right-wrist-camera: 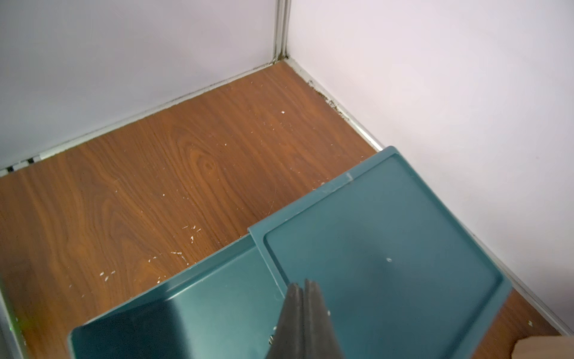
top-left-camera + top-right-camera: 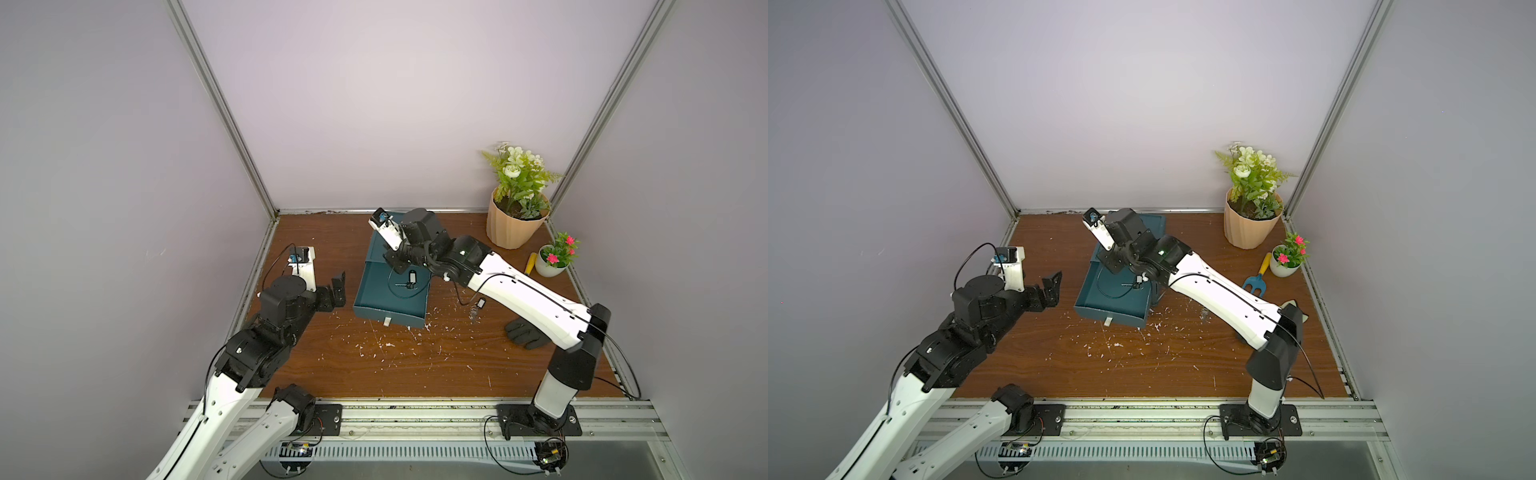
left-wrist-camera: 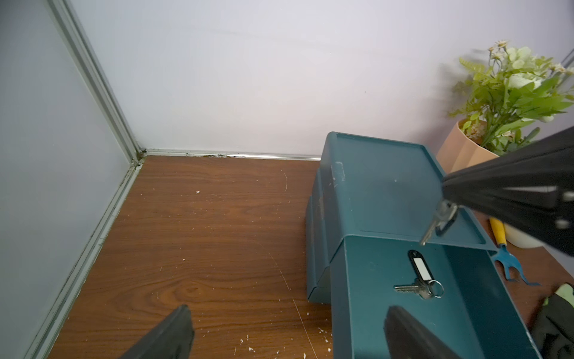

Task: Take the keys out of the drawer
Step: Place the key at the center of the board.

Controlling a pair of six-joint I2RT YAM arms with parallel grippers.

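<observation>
The teal drawer (image 2: 388, 316) (image 2: 1109, 312) stands pulled out of its teal cabinet (image 3: 382, 186) (image 1: 388, 248). One bunch of keys with a black tag (image 3: 419, 278) (image 2: 409, 280) lies on the drawer floor. My right gripper (image 3: 445, 194) (image 2: 397, 266) (image 1: 302, 284) hovers over the drawer's back end, shut on a second bunch of keys (image 3: 442, 219) that dangles from its tips. A third bunch (image 2: 478, 307) lies on the table right of the drawer. My left gripper (image 2: 336, 291) (image 2: 1050, 289) (image 3: 289, 310) stands open beside the drawer's left wall, holding nothing.
A black glove (image 2: 525, 332) lies on the table under my right forearm. A tall potted plant (image 2: 515, 220) and a small flower pot (image 2: 555, 259) stand at the back right. Next to them lies a yellow-handled garden fork (image 2: 1258, 274). Walls close in on three sides.
</observation>
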